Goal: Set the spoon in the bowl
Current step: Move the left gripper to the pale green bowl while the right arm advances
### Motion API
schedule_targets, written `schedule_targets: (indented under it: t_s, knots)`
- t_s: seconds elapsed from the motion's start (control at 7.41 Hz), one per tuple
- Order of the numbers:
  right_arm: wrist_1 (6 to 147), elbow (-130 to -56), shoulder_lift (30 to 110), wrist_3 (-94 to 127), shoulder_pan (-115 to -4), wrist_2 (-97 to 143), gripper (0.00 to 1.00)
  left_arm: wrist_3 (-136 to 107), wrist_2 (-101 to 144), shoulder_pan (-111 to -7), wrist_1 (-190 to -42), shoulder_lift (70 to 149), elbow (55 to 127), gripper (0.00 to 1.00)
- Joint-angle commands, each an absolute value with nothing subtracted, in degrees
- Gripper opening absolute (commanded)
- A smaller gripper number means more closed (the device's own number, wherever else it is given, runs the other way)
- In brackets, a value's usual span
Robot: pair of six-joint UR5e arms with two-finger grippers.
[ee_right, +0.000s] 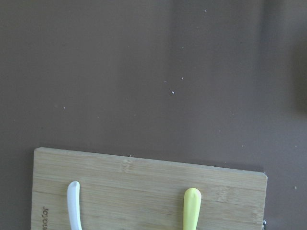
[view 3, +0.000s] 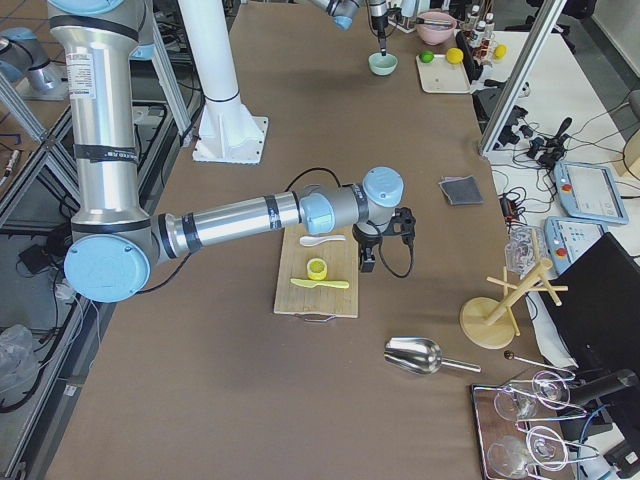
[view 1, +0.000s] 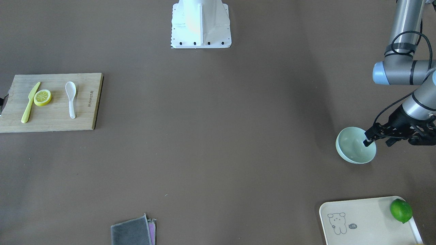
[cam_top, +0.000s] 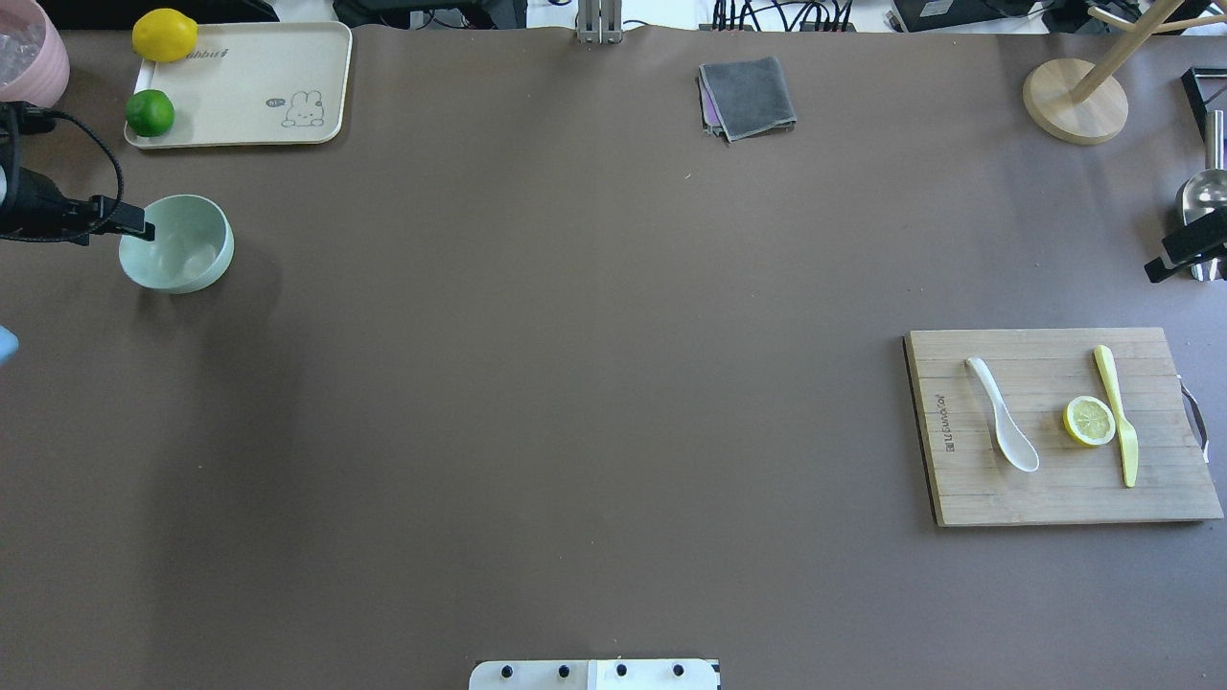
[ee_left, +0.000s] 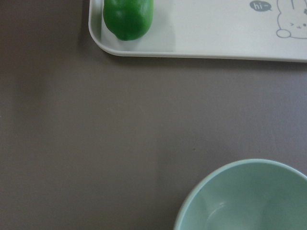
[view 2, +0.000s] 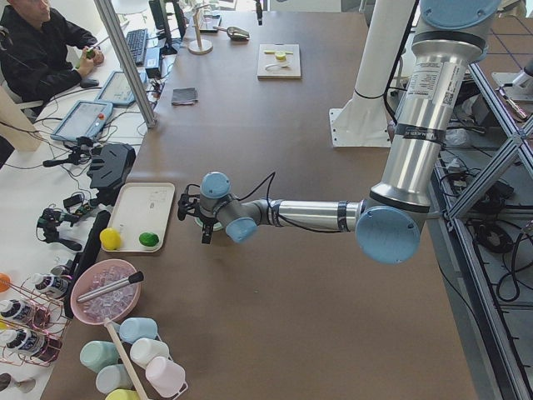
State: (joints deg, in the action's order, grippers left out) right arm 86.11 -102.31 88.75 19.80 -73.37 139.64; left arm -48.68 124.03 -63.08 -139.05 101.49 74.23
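The spoon (cam_top: 1002, 426) lies flat on the board (cam_top: 1007, 503) at the table's right end, scoop toward the robot and handle toward the far edge. A lemon slice (cam_top: 1089, 421) sits between it and the knife (cam_top: 1117, 412), close to the knife and apart from the spoon. That leaves the handle free on both sides for a pinch from above.

The bowl (cam_top: 177, 244) stands upright and empty at the opposite end, well apart from the spoon and near the tray (cam_top: 240, 125). Neither arm looks placed to reach both things, which likely explains why each arm is by its own thing.

The left gripper (view 1: 378, 140) is at the bowl's rim with its fingers spread. One finger is over the inside of the wall and the other is outside it, with nothing pinched. That straddle would suit gripping the wall to bring the bowl inward.

The right gripper (view 3: 366, 262) hangs just off the board's far edge, near the knife's handle end. Its fingers are spread. The spoon is untouched, so the task looks to be at its start.
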Motion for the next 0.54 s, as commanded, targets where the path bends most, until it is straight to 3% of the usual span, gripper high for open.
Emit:
schedule_targets:
  t_s: [0.0, 0.13, 0.27, 0.4]
  knots:
    - [81.3, -102.5, 88.8, 29.4, -69.4, 136.6, 1.00, -48.9, 124.0, -62.7, -139.1, 101.4, 74.3, 0.86]
    - [80.9, -102.5, 88.8, 30.9, -69.0, 136.6, 1.00, -48.9, 124.0, -62.6, -139.1, 101.4, 74.2, 0.49]
    - [80.9, -102.6, 88.8, 31.5, -68.7, 136.7, 1.00, -48.9, 124.0, -62.3, -139.1, 101.5, 74.3, 0.21]
    - [80.9, -102.6, 88.7, 31.6, -68.6, 136.7, 1.00, -48.9, 124.1, -61.4, -139.2, 101.5, 74.4, 0.04]
